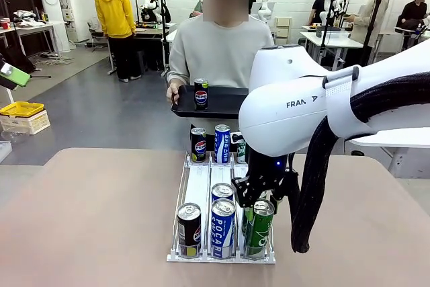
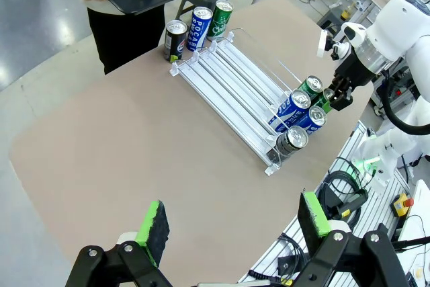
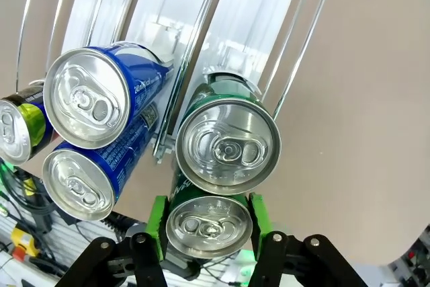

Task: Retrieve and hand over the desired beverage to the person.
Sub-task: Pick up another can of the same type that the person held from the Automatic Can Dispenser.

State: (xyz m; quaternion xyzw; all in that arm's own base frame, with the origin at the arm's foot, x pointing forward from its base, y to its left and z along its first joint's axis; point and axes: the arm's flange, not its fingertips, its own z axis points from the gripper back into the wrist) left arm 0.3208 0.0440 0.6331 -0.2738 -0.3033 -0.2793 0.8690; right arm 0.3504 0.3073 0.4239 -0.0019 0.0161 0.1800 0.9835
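Right end effector (image 3: 208,223) clamped on the nearest green can (image 3: 209,226) in the right lane of the rack (image 1: 200,189), at 6 o'clock on the tabletop (image 1: 87,220). Left end effector (image 2: 232,223) hangs open, holding nothing. The person (image 1: 218,48) waits at 12 o'clock with a tray (image 1: 225,102). Risk: a second green can (image 3: 227,144) touches the gripped one; lifting may drag or topple it.

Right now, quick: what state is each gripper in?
Left gripper: open, empty, above the table.
Right gripper: shut on the front green aluminium drink can in the clear rack.
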